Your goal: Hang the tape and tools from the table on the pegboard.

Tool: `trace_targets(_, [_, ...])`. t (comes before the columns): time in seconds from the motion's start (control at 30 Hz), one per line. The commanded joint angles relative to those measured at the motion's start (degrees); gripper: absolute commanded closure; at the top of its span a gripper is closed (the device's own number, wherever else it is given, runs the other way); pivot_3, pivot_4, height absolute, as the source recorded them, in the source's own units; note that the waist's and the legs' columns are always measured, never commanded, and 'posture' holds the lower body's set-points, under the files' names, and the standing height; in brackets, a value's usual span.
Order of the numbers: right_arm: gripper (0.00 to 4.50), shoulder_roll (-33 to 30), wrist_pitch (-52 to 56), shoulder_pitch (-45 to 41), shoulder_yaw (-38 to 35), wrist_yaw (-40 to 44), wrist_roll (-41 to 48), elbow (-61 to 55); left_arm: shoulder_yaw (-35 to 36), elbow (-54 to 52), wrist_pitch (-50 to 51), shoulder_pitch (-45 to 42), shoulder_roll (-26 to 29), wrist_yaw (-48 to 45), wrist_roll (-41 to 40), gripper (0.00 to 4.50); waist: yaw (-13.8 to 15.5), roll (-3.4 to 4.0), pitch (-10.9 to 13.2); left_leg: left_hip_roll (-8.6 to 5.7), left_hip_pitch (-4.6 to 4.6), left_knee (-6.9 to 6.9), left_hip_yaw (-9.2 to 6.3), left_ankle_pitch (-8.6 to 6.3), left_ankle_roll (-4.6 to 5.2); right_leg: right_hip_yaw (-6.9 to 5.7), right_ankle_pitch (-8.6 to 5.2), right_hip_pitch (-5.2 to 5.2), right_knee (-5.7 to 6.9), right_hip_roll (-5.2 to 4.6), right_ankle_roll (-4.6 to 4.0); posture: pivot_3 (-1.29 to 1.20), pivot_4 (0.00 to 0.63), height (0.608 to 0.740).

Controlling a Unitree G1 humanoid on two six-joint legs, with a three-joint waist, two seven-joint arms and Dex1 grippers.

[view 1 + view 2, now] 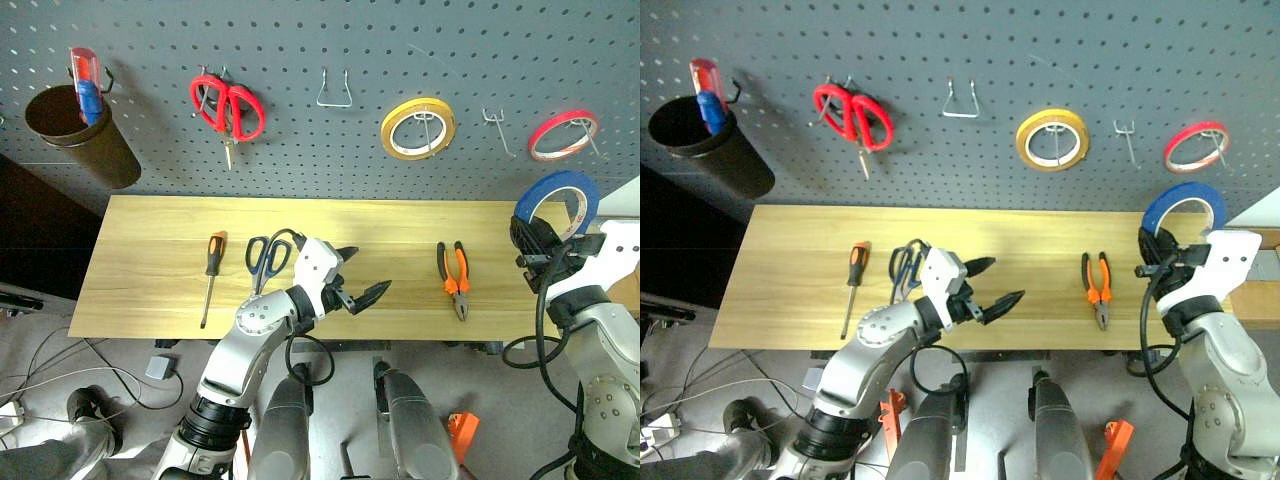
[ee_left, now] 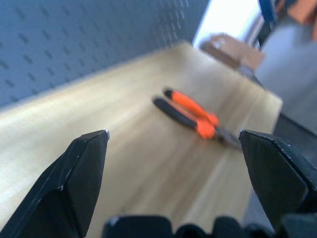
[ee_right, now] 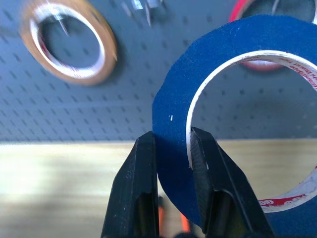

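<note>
With the blue tape (image 3: pixel 173 148) pinched by its rim in the right gripper (image 3: pixel 173 144) above the table's (image 1: pixel 150 240) right end, it is judged ready to be carried to the free hook (image 1: pixel 497 125) on the pegboard (image 1: pixel 320 40), while the left gripper (image 1: pixel 357 280) is held wide and empty.

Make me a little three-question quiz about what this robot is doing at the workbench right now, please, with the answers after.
1. True or false: the right pincer is shut on the blue tape, lifted off the table.
2. Which tool lies nearest the open left pincer? A) pliers B) blue-handled scissors C) screwdriver
3. How many tape rolls already hang on the pegboard, and in which colours?

Key:
1. True.
2. B.
3. Two: the yellow roll and the red roll.
</note>
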Motion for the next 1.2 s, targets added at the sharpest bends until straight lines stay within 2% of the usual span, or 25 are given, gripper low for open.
trace_targets(0.03, [4.14,-0.5,-0.7,-1.9,1.3,-1.8,0.4,-3.5,-0.5,-3.8,-1.2,0.5,-0.7,0.3,-1.2,0.0,-0.3,0.0,0.0,-0.01,0.01,0.0,0.02,0.0,0.0,0.01,-0.03,0.0,0.01,0.0,0.05,-0.09,0.434,0.74])
trace_targets(0.2, [4.14,-1.0,-2.7,-4.9,2.2,-2.8,-0.6,-2.5,-1.2,-2.0,-1.7,0.9,-0.3,0.1,-0.6,0.0,-0.6,0.0,0.0,-0.06,0.01,0.0,0.01,0.01,-0.01,-0.03,-0.07,-0.03,0.03,0.12,0.13,-0.09,0.425,0.74])
trace_targets(0.73, [4.14,-1.4,-8.4,-12.1,13.4,0.6,-3.5,5.5,-0.7,-1.8,-1.5,2.3,0.9,0.5,-1.0,0.0,-1.2,0.01,0.0,-0.05,0.0,0.01,0.01,0.02,-0.01,-0.04,0.09,-0.07,0.08,0.13,-0.15,-0.08,0.397,0.74])
trace_targets(0.83, [4.14,-1.7,-10.4,-14.0,14.7,2.0,-4.4,9.5,-0.7,-1.5,-1.6,2.1,0.7,0.9,-0.8,0.0,-1.2,0.01,0.0,-0.05,-0.01,0.06,0.02,0.02,-0.01,-0.03,0.1,-0.07,0.1,0.12,-0.16,-0.08,0.394,0.74])
trace_targets(1.1, [4.14,-2.0,-22.5,-22.5,16.7,8.6,-9.4,31.0,-0.3,-1.6,-1.4,1.2,0.8,1.5,-0.5,0.0,-1.2,0.01,0.0,-0.06,-0.02,0.42,0.02,0.01,0.0,-0.04,0.13,-0.08,0.48,0.1,-0.15,-0.06,0.387,0.74])
trace_targets(1.2, [4.14,-2.4,-24.6,-26.5,16.6,7.9,-11.9,37.4,-0.3,-1.5,-1.5,0.9,1.0,1.6,-0.4,0.0,-1.3,0.01,0.0,-0.09,-0.01,0.62,0.03,0.01,0.0,0.0,0.13,-0.1,0.71,0.12,-0.15,-0.05,0.386,0.74])
